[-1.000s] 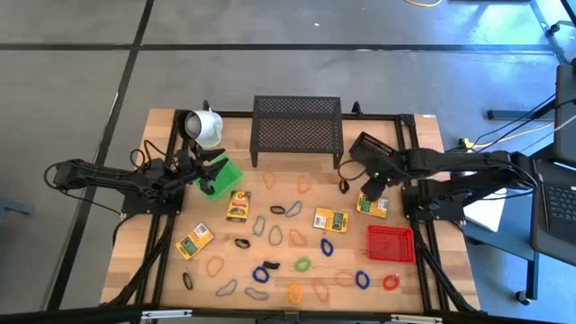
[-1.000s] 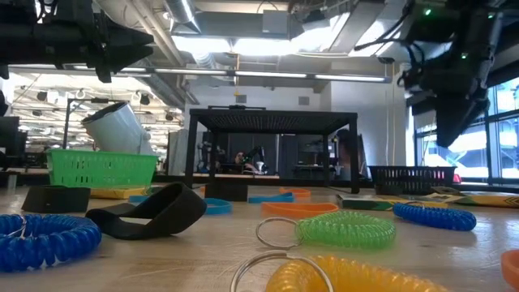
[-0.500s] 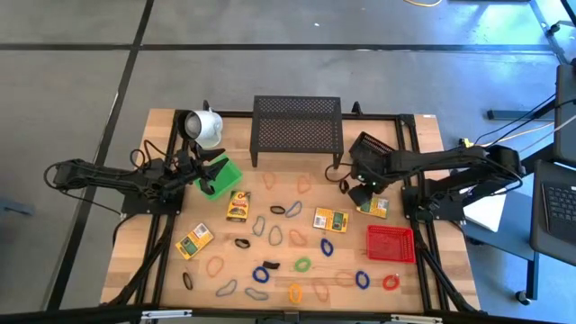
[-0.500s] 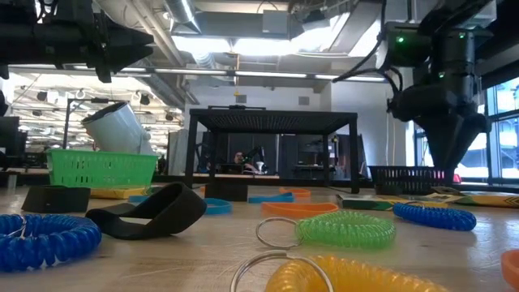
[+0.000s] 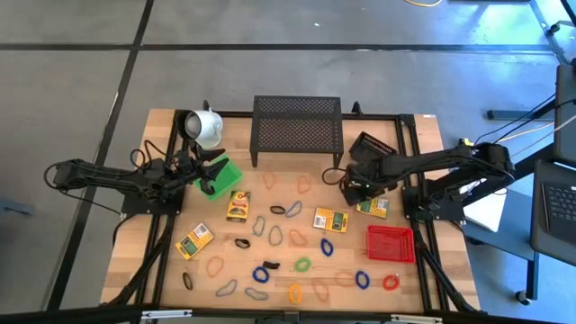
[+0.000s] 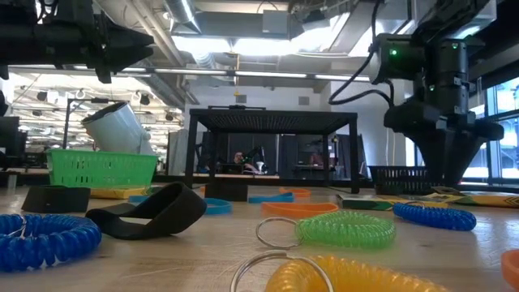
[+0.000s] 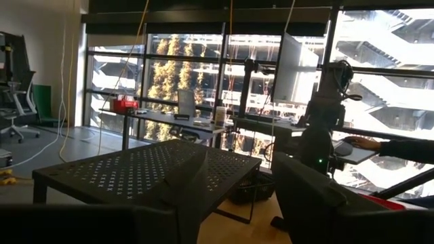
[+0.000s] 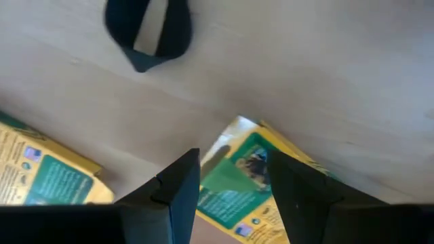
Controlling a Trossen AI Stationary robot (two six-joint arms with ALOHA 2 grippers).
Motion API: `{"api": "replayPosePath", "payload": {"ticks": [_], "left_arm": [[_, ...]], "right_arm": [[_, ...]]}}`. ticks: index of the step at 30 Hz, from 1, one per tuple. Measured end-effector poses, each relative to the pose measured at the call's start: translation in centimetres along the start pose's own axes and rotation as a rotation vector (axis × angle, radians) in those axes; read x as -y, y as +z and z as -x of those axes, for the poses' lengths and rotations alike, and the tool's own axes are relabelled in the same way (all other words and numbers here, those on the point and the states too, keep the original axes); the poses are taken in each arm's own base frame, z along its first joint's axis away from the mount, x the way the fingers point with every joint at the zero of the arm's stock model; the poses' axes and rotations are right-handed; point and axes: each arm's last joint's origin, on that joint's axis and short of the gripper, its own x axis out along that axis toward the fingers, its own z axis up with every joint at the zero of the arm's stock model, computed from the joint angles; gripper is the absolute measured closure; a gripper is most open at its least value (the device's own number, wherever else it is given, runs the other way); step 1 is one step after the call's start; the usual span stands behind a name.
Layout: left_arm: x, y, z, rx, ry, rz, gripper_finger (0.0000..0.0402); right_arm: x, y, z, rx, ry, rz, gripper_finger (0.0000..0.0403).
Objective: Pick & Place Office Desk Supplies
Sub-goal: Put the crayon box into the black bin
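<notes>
Several small coiled loops (image 5: 275, 235) in blue, orange, green, black and red lie spread over the wooden table, with four flat yellow boxes among them. My right gripper (image 5: 353, 190) is open and points down over a corner of the rightmost yellow box (image 8: 239, 177), one finger on each side of that corner. Whether the fingers touch it I cannot tell. A second yellow box (image 8: 42, 177) and a black loop (image 8: 148, 26) lie close by. My left gripper (image 5: 210, 180) is open and empty, held level high above the green basket (image 5: 223, 169).
A black mesh shelf (image 5: 297, 126) stands at the far edge, with a white mug (image 5: 205, 128) to its left. A black basket (image 5: 372, 146) sits behind the right gripper and a red basket (image 5: 391, 243) lies near the right edge. A person's hand shows beyond the table.
My right gripper has moved toward the table's left and come down close to the tabletop, from beside the rightmost yellow box to over its corner. The left arm and all the objects have stayed where they were.
</notes>
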Motion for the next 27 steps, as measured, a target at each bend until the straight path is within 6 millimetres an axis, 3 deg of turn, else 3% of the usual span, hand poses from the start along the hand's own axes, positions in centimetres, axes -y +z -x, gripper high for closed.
{"api": "replayPosePath", "payload": {"ticks": [16, 27], "left_arm": [[0.0, 0.0, 0.0, -0.001, 0.000, -0.008, 0.0244], [0.0, 0.0, 0.0, -0.001, 0.000, -0.008, 0.0243]], "right_arm": [[-1.0, -1.6, -0.2, 0.151, -0.043, 0.010, 0.0230], [-1.9, -3.0, -2.1, 0.137, -0.134, 0.049, 0.0230]]}}
